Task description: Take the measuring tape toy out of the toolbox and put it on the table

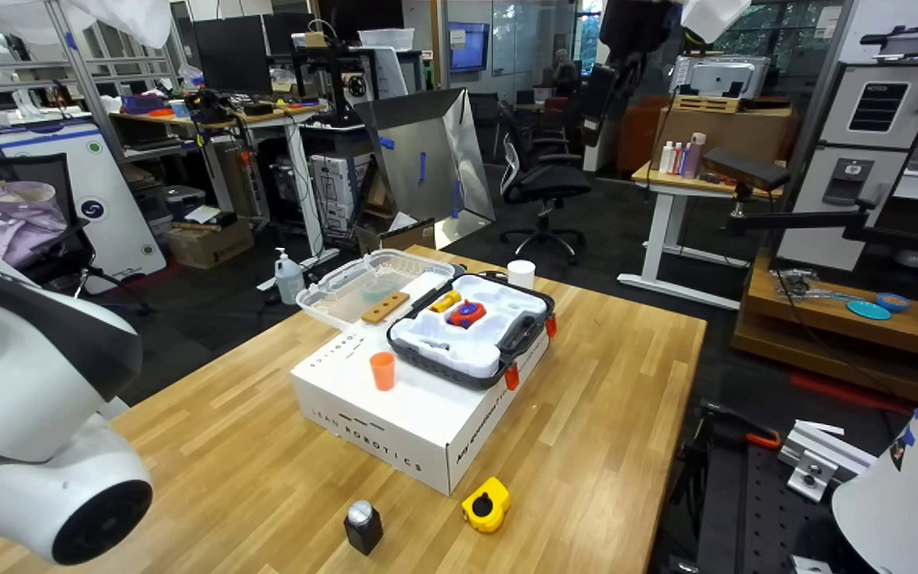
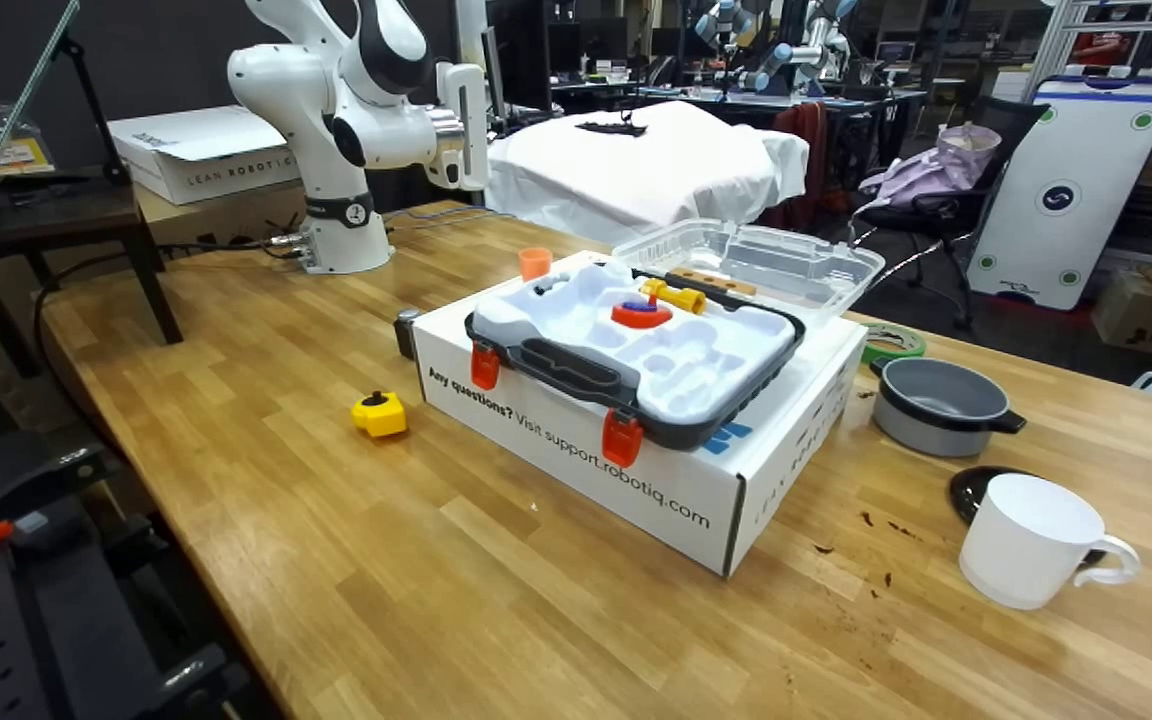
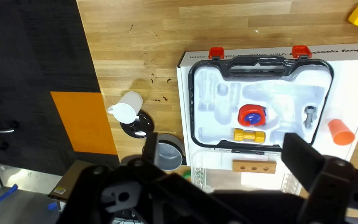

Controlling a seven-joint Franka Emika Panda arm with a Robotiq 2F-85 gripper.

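Note:
The red toy measuring tape with a blue centre [image 3: 251, 115] lies in a recess of the white insert of the open toolbox [image 3: 208, 121]. The tape also shows in both exterior views [image 1: 467, 313] [image 2: 642, 314]. A yellow toy piece [image 3: 249, 135] lies just beside it. The toolbox sits on a white cardboard box, above the wooden table [image 2: 436, 560]. My gripper [image 3: 219, 143] is open and empty in the wrist view, its fingers wide apart. It is well above the toolbox, touching nothing. I can make it out at the top of the first exterior view.
The white box [image 1: 379, 434] raises the toolbox. Its clear lid [image 2: 766, 260] is open and bears a wooden strip [image 3: 253, 166]. An orange cup [image 1: 382, 371] stands beside it. A yellow tape measure [image 2: 379, 415], mug [image 2: 1031, 540] and grey pot [image 2: 941, 410] stand around. Another arm [image 2: 326, 130] is present.

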